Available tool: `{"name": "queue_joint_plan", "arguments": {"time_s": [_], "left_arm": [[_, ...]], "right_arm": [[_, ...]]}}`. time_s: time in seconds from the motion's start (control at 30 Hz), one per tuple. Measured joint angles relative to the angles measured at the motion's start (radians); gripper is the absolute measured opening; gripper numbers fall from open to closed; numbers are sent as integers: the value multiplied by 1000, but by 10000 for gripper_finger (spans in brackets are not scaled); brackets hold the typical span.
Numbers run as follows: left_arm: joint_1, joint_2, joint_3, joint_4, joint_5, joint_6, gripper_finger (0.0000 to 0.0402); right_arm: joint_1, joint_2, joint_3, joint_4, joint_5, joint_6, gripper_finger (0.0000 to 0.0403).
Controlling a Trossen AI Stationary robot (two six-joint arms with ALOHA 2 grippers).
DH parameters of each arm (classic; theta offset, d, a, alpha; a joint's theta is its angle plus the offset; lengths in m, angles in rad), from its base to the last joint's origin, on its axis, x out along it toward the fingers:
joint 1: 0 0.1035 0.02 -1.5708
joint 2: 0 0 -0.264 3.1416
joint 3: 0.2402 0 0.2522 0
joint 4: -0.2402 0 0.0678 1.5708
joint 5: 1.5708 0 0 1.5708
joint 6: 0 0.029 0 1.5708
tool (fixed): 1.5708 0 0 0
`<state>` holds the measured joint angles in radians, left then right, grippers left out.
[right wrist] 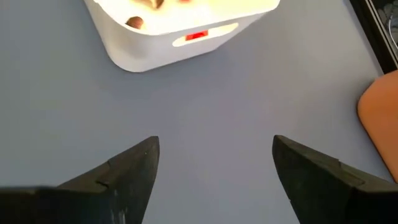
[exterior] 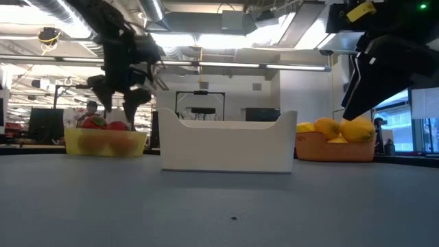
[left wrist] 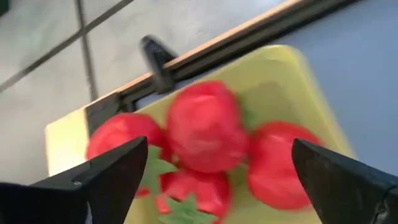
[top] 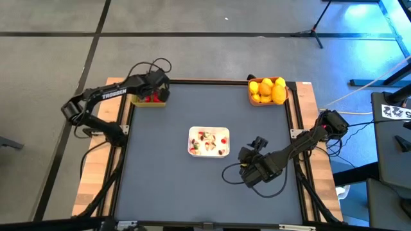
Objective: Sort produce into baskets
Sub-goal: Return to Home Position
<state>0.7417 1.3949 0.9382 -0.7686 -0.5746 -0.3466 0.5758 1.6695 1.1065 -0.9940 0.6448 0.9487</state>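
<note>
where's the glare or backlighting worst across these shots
Low view: bright ceiling lights behind the table turn the left end effector, above the yellow basket, into a dark silhouette. Right wrist view: the white tray glares pale inside. High view: even light; the right end effector casts no hard shadow on the table.

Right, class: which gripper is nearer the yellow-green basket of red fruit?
Left. The left gripper hovers right over the yellow-green basket, jaws open above its red fruit. The right gripper sits across the table, near the white tray.
</note>
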Motion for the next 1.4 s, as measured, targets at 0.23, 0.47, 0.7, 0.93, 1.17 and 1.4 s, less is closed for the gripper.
{"name": "queue_joint_plan", "arguments": {"time_s": [0.23,0.47,0.7,0.93,1.17,1.4], "left_arm": [[-155,-135,0,1,69,46,386],[-299,-209,0,-3,70,-13,386],[-396,-200,0,-12,127,-19,385],[-483,-197,0,3,123,-20,331],[-554,-197,0,4,116,4,206],[-591,-197,0,-4,110,-18,90]], "right_arm": [[0,0,0,48,-1,-12,310],[0,0,0,135,-2,-15,310],[0,3,0,159,19,-69,310],[0,4,0,137,40,-160,289],[-17,3,0,-6,50,-171,214],[-71,-6,0,-42,33,-251,139]]}}
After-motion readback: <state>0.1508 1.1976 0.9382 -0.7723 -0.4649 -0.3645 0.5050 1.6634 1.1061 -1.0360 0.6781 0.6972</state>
